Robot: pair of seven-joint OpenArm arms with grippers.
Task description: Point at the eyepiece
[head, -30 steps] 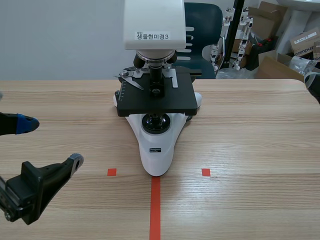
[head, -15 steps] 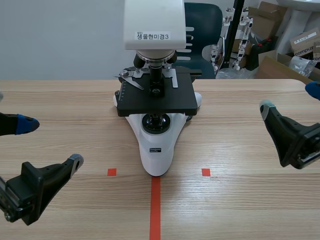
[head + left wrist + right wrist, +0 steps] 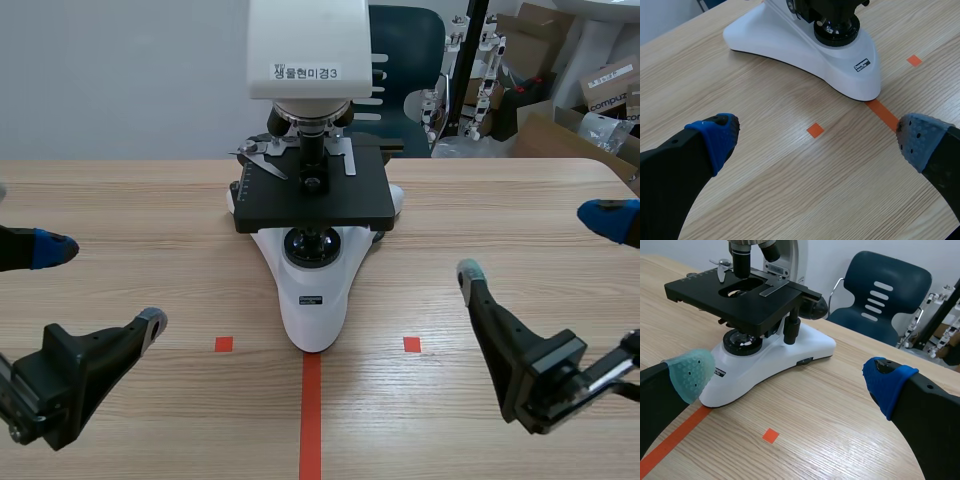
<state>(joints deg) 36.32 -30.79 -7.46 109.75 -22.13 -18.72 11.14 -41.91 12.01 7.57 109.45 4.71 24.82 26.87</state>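
The eyepiece I cannot see in any view; I judge it sits above the white head (image 3: 308, 45) of the microscope (image 3: 314, 290), past what the cameras show. My worry: the right claw (image 3: 534, 243) must climb without sight of it, so it may knock the head or the black stage (image 3: 312, 205). This claw is low, right of the microscope, wide open and empty, so the eyepiece is high above it. The left claw (image 3: 103, 283), left of the microscope, is also wide open, empty.
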